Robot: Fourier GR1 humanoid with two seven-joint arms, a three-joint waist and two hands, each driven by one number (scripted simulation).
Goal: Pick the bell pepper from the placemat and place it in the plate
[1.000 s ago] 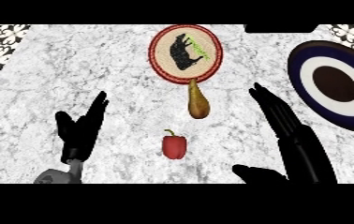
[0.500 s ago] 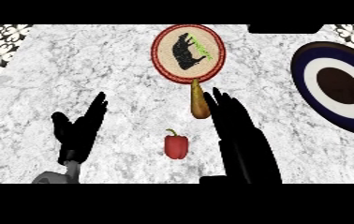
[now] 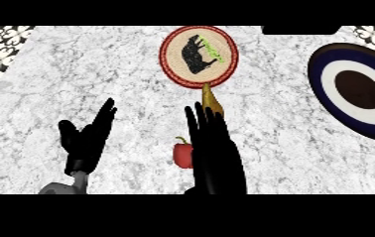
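Holding our right hand flat, with fingers straight and pointing away from us, we have it over the right side of the red bell pepper, nothing curled round it yet. The pepper sits on the bare marble counter, not on the round placemat, which lies well beyond it. Between the two is a tapered ochre pear, its far tip at the placemat's near rim and its near end under our fingertips. Our left hand rests open at the lower left, fingers up. The plate, dark-rimmed, is far off to the right.

We judge the main risk to be the close. If the hand comes in from this side, the fingers may shove the round pepper leftward or roll it instead of enclosing it. The fingertips could also nudge the ochre pear toward the placemat.

Much is hidden from us. The hand covers the pepper's right half, so we cannot tell whether palm and pepper touch or how high the hand hangs. The thumb does not show. The plate is cut off by the view's right edge, and our fingers hide the near end of the pear.
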